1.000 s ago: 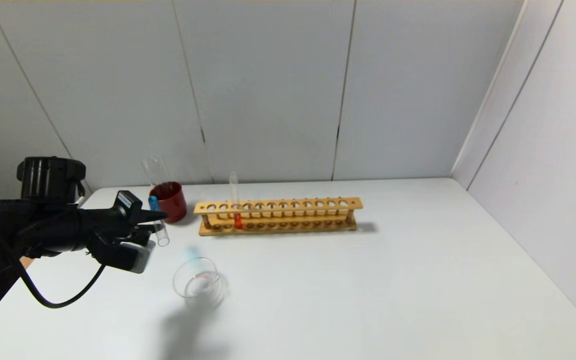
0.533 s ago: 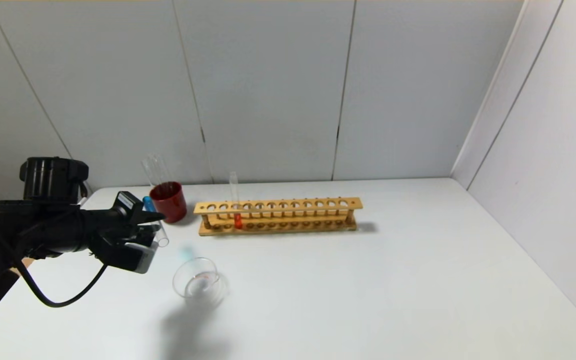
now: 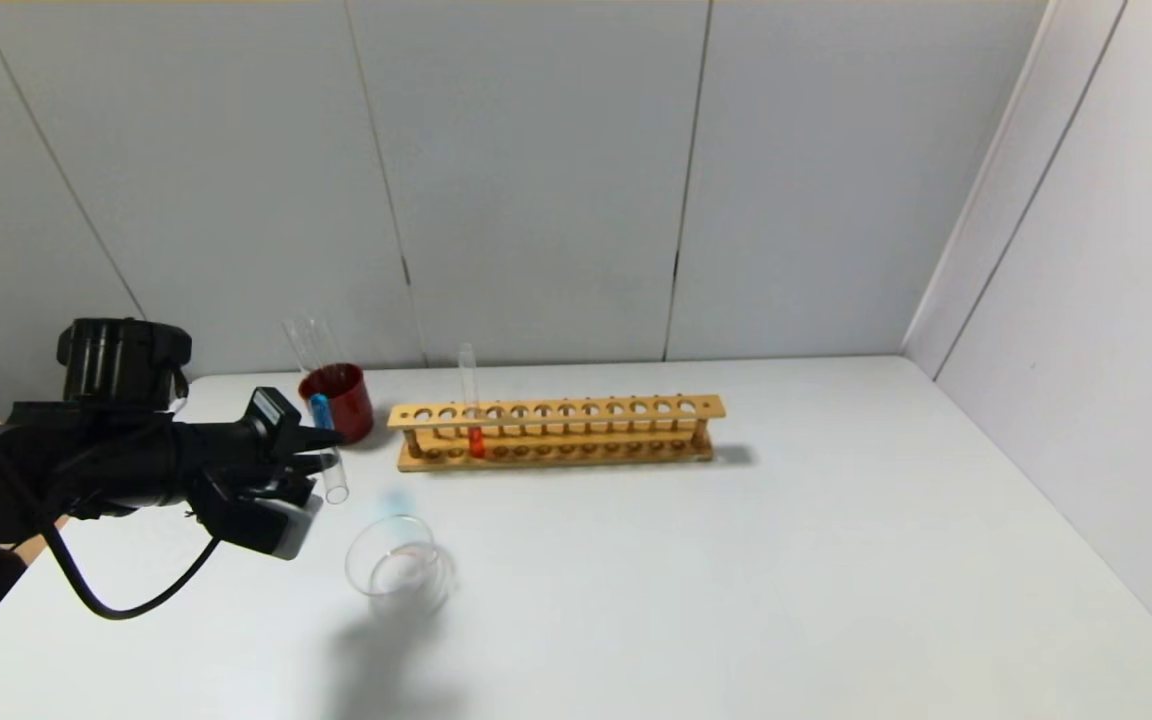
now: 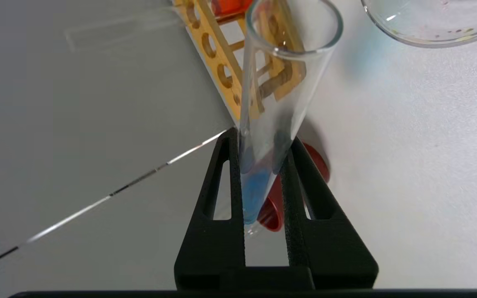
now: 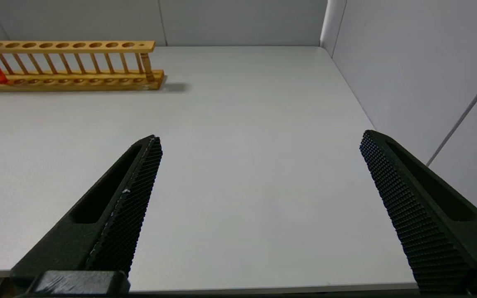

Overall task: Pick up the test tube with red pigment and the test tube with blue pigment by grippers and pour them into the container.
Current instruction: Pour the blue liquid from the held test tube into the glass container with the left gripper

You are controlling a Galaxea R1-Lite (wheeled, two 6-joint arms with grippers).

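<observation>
Blue-pigment test tube (image 3: pixel 325 448) sits left of centre in the head view, tipped so its open mouth points down toward the frame's bottom and its blue column sits at the raised rounded end, in front of the dark red cup (image 3: pixel 340 402). Left gripper (image 3: pixel 314 450) has it clamped: in the left wrist view the two black fingers (image 4: pixel 222 194) are closed tight against the glass on both sides, blue liquid (image 4: pixel 255 192) showing between them. Tube mouth hangs above and just left of the container (image 3: pixel 400 570), not over its rim; the clear beaker stands lower centre-left on the table, and a faint blue patch lies on the surface just behind it. Red-pigment test tube (image 3: pixel 472 405) stands upright in the wooden rack (image 3: pixel 556 432), toward the rack's left end, at mid-frame. Clear tubes (image 3: pixel 308 342) lean out of the red cup. White table (image 3: pixel 736 560) fills the lower half of the frame; grey panelled walls (image 3: pixel 536 180) behind and on the right. Right gripper (image 5: pixel 259 203) appears only in its own wrist view, fingers spread wide with nothing between them, hovering over bare table at the near right edge, well apart from the rack.
</observation>
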